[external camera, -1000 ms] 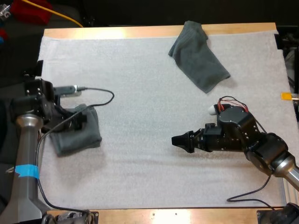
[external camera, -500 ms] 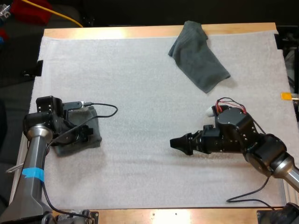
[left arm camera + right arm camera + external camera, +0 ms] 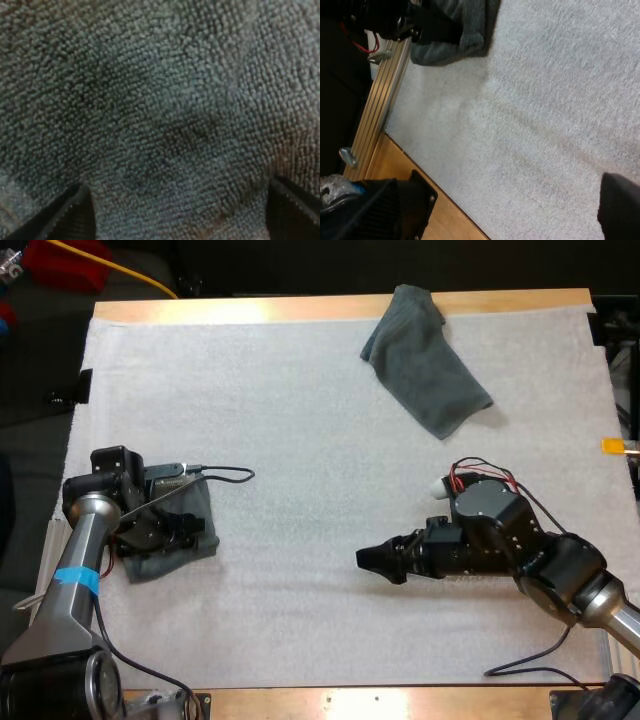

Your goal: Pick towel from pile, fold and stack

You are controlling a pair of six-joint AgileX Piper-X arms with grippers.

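Observation:
A folded dark grey-green towel (image 3: 185, 540) lies near the mat's left edge. My left gripper (image 3: 165, 527) is down on top of it. In the left wrist view the towel's pile (image 3: 165, 110) is very close, and the left gripper (image 3: 180, 215) is open, its two fingers wide apart on the cloth. A crumpled towel (image 3: 425, 360) lies at the far side of the mat, right of centre. My right gripper (image 3: 375, 560) hovers well above bare mat at centre right, pointing left, open (image 3: 495, 200) with nothing between its fingers. The right wrist view looks across at the folded towel (image 3: 470, 30) under the left gripper.
The white mat (image 3: 300, 440) covers most of the wooden table. A strip of wood (image 3: 400, 702) runs along the front edge. An aluminium rail (image 3: 380, 100) borders the mat's left side near the folded towel.
My left arm has drawn in toward the table's near left and settled lower on the folded towel, shifting it slightly. The right gripper has slid a little left and nearer the front.

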